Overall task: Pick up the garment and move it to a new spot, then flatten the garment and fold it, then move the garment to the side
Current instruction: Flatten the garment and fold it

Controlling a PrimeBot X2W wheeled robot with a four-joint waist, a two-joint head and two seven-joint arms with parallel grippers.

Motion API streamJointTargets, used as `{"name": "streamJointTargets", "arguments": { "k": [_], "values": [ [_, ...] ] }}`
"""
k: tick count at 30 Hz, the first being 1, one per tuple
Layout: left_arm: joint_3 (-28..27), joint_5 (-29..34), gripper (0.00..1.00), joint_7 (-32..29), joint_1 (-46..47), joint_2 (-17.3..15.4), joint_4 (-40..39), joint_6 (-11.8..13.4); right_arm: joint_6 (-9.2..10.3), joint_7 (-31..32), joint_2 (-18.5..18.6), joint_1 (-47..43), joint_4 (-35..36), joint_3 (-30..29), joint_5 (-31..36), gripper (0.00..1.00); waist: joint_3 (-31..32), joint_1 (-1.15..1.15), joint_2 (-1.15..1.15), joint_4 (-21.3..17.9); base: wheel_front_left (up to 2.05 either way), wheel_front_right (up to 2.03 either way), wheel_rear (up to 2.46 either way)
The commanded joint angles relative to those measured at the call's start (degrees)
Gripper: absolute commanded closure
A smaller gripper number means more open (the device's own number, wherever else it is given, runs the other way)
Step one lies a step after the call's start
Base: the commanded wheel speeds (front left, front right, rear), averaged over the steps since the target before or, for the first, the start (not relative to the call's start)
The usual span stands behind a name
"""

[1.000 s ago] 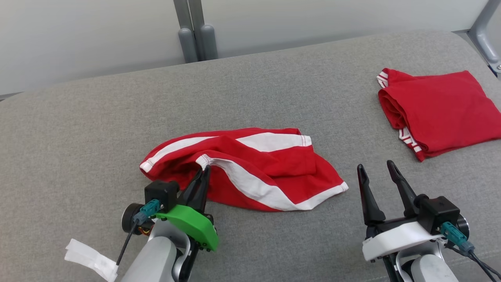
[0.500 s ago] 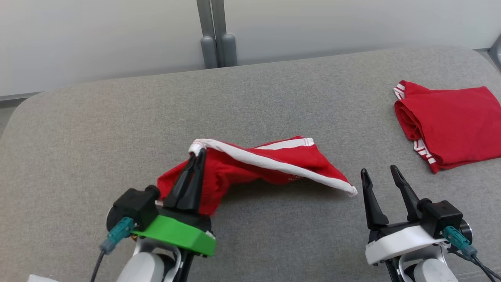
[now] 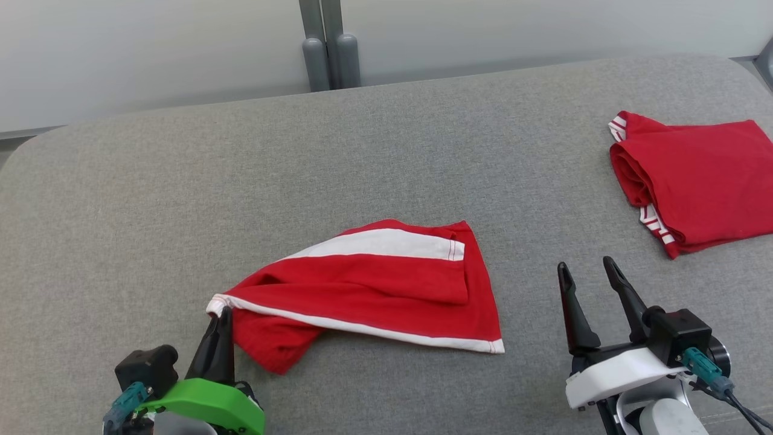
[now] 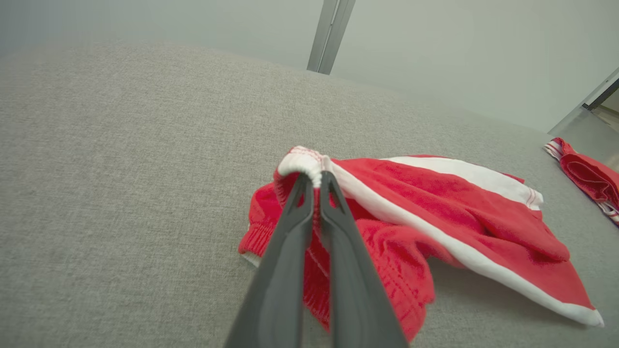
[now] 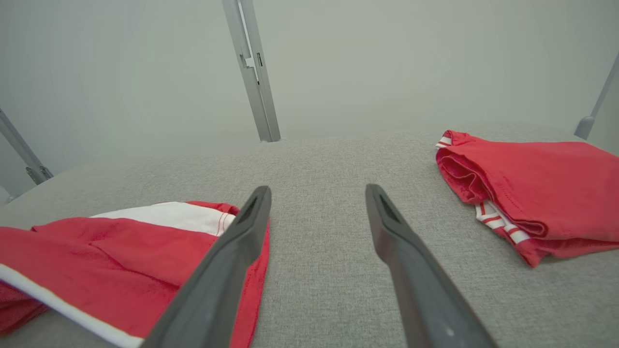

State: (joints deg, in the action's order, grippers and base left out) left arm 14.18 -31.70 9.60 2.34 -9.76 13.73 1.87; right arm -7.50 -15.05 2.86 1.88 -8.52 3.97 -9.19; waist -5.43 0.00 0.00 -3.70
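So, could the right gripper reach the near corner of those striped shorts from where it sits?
Probably yes. The right gripper stands open beside the shorts, with just bare grey cushion between them. The left gripper pinches the opposite end.

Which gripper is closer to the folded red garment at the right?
Right. The right gripper is open, near the folded red garment but apart; the left gripper is far across, shut on the red-and-white shorts.

The garment point(image 3: 386, 290) is soft, matt red cloth with smooth white bands, the cushion point(image 3: 181, 193) coarse grey woven fabric, and the fingers point(image 3: 572, 314) of the right gripper point(image 3: 584, 264) smooth, matt dark plastic.
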Motion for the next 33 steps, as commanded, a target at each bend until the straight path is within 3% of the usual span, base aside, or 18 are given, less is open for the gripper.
{"name": "streamJointTargets", "arguments": {
  "k": [1, 13, 22, 33],
  "values": [
    [-0.5, -0.2, 1.00, 0.7, -0.4, -0.4, 1.0, 0.1, 0.02, -0.2, 0.1, 0.3, -0.2, -0.5, 0.6, 0.00, -0.2, 0.00, 0.00, 0.1, 0.00, 0.00, 0.00],
    [-2.0, -1.5, 1.00, 3.7, 2.7, 0.4, 7.6, -1.2, 0.03, -0.2, 1.2, -2.3, -2.4, 1.7, 2.8, 0.00, -1.1, 0.00, 0.00, 0.2, 0.00, 0.00, 0.00],
    [-3.0, -1.7, 1.00, 4.9, 4.3, 0.7, 10.1, -1.7, 0.02, -0.2, 5.4, -6.3, -5.6, 13.7, 0.4, 0.00, -2.2, 0.00, 0.00, 0.0, 0.00, 0.00, 0.00],
    [-2.8, -0.9, 1.00, 5.4, 5.4, 1.4, 11.2, -2.2, 0.02, -0.2, 6.6, -0.1, -11.8, 22.1, 1.1, 0.00, -2.7, 0.00, 0.00, 1.2, 0.00, 0.00, 0.00]
  ]
}}
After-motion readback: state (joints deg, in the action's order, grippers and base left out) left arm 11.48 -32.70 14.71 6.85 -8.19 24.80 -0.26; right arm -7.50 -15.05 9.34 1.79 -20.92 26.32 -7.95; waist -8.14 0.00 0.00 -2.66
